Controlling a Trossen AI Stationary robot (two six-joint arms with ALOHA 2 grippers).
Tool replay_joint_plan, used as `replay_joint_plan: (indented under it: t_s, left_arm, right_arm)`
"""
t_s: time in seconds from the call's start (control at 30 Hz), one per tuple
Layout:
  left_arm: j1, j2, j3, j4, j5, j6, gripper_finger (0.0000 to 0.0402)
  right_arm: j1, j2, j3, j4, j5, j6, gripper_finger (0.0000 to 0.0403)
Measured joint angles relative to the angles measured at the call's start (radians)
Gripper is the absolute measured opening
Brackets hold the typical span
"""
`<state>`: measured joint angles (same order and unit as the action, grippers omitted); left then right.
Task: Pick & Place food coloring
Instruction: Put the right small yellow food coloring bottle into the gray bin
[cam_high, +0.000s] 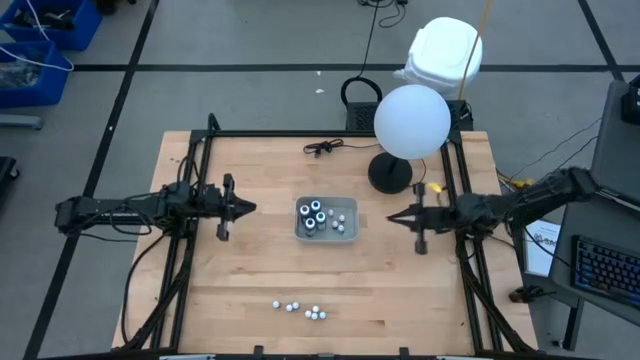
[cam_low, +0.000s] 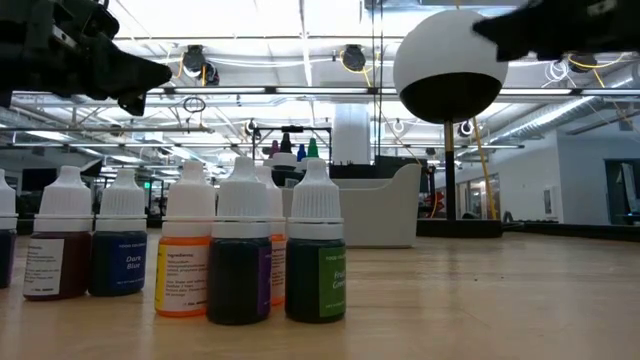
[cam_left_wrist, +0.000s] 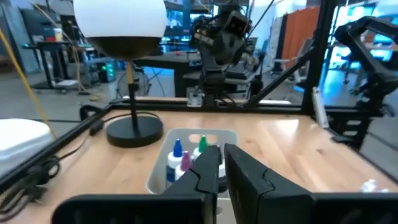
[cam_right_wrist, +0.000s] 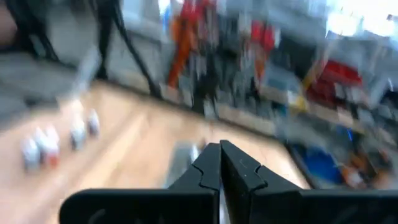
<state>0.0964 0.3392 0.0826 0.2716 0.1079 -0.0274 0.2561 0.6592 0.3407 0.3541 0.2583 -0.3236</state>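
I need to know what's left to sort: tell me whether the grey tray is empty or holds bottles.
Holds bottles. The grey tray contains several food coloring bottles, dark ones and small white-capped ones; a loose group stands outside it near the table's front edge.

The right wrist view is blurred; its small bottles (cam_right_wrist: 46, 142) show only as pale smears.

We look straight down on whole table (cam_high: 250, 260) from overhead. Low view – at tabletop height, close to bottles (cam_low: 240, 250), facing room. Wrist views look along own fingers across table. We share grey tray (cam_high: 326, 236) and lamp (cam_high: 411, 122) – overhead and left wrist.
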Motion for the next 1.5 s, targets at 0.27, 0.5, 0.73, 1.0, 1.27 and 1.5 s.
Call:
replay_joint_plan:
  t_s: [0.27,0.5,0.73,1.0,1.27,1.5]
  left_arm:
    - [0.0,0.001,0.0,0.003,0.025,-0.036,0.002]
    - [0.0,0.0,0.001,-0.032,0.023,-0.057,0.0004]
    - [0.0,0.001,0.001,-0.082,-0.001,-0.06,0.0026]
    - [0.0,0.001,0.001,-0.082,-0.07,-0.059,0.0025]
    - [0.0,0.001,0.001,-0.088,-0.077,-0.053,0.0004]
    - [-0.001,0.001,0.001,-0.093,-0.078,-0.046,0.0033]
  right_arm:
    - [0.164,0.47,0.387,-0.269,0.215,0.113,0.0]
    - [0.285,0.724,0.609,-0.306,0.213,0.132,0.0]
    - [0.315,0.897,0.718,-0.258,0.212,0.246,0.0]
    - [0.316,1.074,0.792,-0.179,0.12,0.313,0.0]
    - [0.316,1.21,0.794,0.008,-0.049,0.337,0.0034]
    - [0.317,1.299,0.794,0.047,-0.047,0.332,0.0108]
